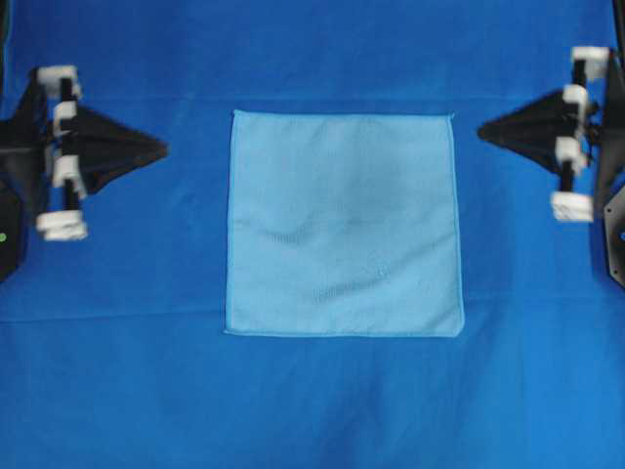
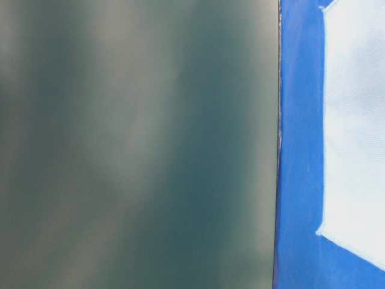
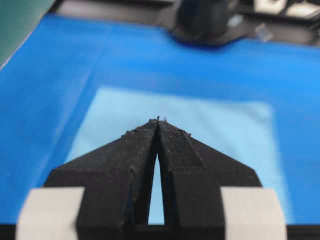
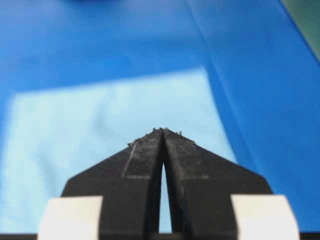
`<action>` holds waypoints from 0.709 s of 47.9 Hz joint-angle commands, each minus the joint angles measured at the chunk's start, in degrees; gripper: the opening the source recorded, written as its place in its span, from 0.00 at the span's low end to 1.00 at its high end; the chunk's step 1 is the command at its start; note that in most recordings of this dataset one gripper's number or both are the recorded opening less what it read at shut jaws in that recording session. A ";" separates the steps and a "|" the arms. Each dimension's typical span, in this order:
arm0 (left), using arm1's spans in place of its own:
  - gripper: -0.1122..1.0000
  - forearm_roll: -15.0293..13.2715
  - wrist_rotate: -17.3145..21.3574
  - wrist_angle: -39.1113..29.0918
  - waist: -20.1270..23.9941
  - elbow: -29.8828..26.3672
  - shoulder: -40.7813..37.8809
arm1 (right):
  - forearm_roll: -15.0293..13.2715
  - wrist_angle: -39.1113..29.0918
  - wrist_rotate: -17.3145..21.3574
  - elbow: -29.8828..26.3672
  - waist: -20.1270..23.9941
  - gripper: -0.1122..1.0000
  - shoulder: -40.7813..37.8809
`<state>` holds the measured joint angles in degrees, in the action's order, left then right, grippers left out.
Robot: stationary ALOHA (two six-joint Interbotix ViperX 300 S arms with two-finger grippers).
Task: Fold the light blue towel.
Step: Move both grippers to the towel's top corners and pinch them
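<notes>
The light blue towel (image 1: 344, 223) lies flat and unfolded, a square in the middle of the table; it also shows in the table-level view as a pale towel (image 2: 356, 126) at the right edge. My left gripper (image 1: 162, 149) is in the air off the towel's left side, tips pointing at it, shut with nothing held. In its wrist view the left gripper (image 3: 158, 120) has its tips touching, the towel (image 3: 210, 125) beyond. My right gripper (image 1: 481, 131) is in the air off the towel's upper right, also shut and empty. The right gripper (image 4: 163, 130) shows closed tips in front of the towel (image 4: 90, 125).
A deep royal-blue covering (image 1: 322, 391) spreads over the whole table under the towel. A blurred grey-green panel (image 2: 138, 144) fills the left of the table-level view. The opposite arm's black base (image 3: 207, 20) stands at the far edge.
</notes>
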<state>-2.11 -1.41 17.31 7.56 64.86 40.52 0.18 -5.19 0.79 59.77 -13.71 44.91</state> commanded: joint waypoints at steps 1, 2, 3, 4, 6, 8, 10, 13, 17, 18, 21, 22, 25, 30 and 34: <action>0.11 -0.18 -0.09 0.53 2.37 -2.29 -4.22 | 0.09 -0.44 0.09 -1.32 -2.81 0.12 -2.90; 0.11 -0.18 -0.09 0.44 2.81 -2.55 -5.27 | 0.09 -0.53 0.09 -1.41 -3.52 0.12 -3.69; 0.11 -0.18 -0.09 0.35 3.34 -3.08 -6.77 | 0.09 -0.62 0.09 -1.41 -4.57 0.12 -4.83; 0.11 -0.18 -0.09 0.35 3.78 -3.34 -7.82 | 0.09 -0.62 0.09 -1.41 -5.27 0.12 -5.71; 0.15 -0.18 -0.09 0.26 4.39 -3.96 -10.02 | 0.00 -0.88 0.09 -1.58 -6.68 0.12 -7.47; 0.23 -0.18 0.00 0.26 5.10 -4.75 -12.22 | -0.18 -0.97 0.00 -1.67 -8.17 0.15 -9.32; 0.33 -0.18 0.00 0.18 5.80 -5.45 -14.41 | -0.09 -1.14 0.00 -1.85 -9.58 0.24 -11.25; 0.51 -0.18 0.00 0.09 7.47 -6.50 -18.37 | -0.26 -1.85 -0.09 -2.20 -11.69 0.41 -14.59; 0.72 -0.18 0.26 0.00 9.49 -7.56 -22.50 | -0.79 -2.72 -0.18 -2.90 -13.45 0.61 -18.54; 0.76 -0.18 0.35 0.00 10.11 -7.82 -23.55 | -1.05 -2.81 -0.18 -3.08 -13.80 0.64 -19.42; 0.86 -0.18 0.79 0.00 11.51 -8.53 -26.63 | -1.58 -2.90 -0.18 -3.34 -14.59 0.67 -22.24; 0.88 -0.09 0.88 0.00 11.87 -8.79 -27.69 | -1.85 -2.81 -0.18 -3.43 -14.85 0.66 -23.12; 0.89 0.09 1.14 0.09 12.83 -9.58 -30.67 | -2.37 -2.02 -0.18 -3.69 -15.82 0.64 -26.37; 0.88 0.18 1.32 0.35 14.59 -11.07 -35.86 | -2.55 -0.09 -0.26 -3.60 -17.40 0.64 -30.67; 0.88 0.26 1.32 0.97 15.73 -12.04 -39.38 | -2.90 2.64 -0.26 -3.43 -18.11 0.64 -33.93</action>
<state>-2.02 -0.18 17.31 22.24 54.58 3.34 -2.29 -4.92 0.62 57.13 -31.38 12.92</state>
